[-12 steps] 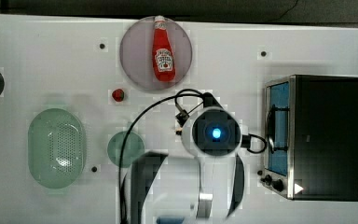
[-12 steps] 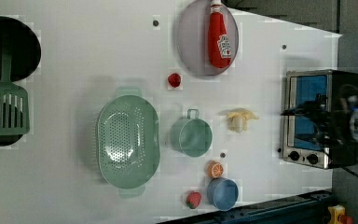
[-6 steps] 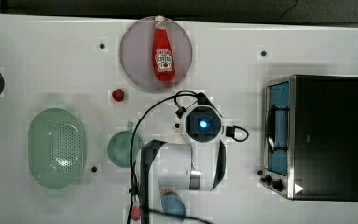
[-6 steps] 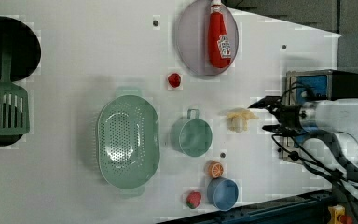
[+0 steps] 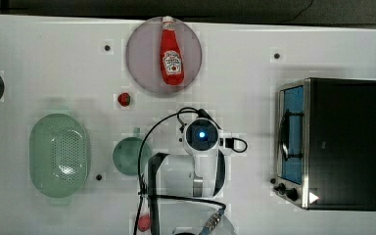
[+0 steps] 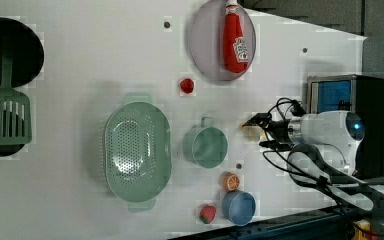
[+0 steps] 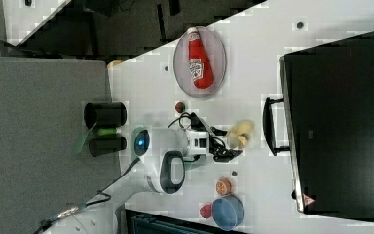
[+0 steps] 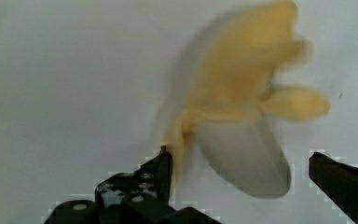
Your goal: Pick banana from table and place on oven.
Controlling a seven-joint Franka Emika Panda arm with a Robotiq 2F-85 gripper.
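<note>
The banana [image 8: 242, 107] is a pale yellow, peeled-looking fruit lying on the white table [image 5: 54, 58]. My gripper [image 8: 242, 172] is open, low over the table, with one black fingertip [image 8: 161, 168] on each side of the banana's near end and no contact visible. The left view shows the banana [image 6: 251, 132] just past the gripper [image 6: 262, 132]. The right view shows the banana [image 7: 240, 134] ahead of the gripper [image 7: 226, 143], between it and the oven handle. The oven [image 5: 342, 142], black-topped with a blue glass door, stands at the top view's right. In the top view my wrist hides the banana.
A ketchup bottle [image 5: 171, 54] lies on a grey plate [image 5: 142, 58]. A green colander [image 5: 58, 154], green cup [image 5: 127, 156] and small red fruit [image 5: 124, 99] sit toward the top view's left. An orange fruit [image 6: 230, 181], blue bowl [image 6: 239, 207] and strawberry [image 6: 207, 214] lie by the table edge.
The arm has come almost straight down over the banana. The fingers stayed open.
</note>
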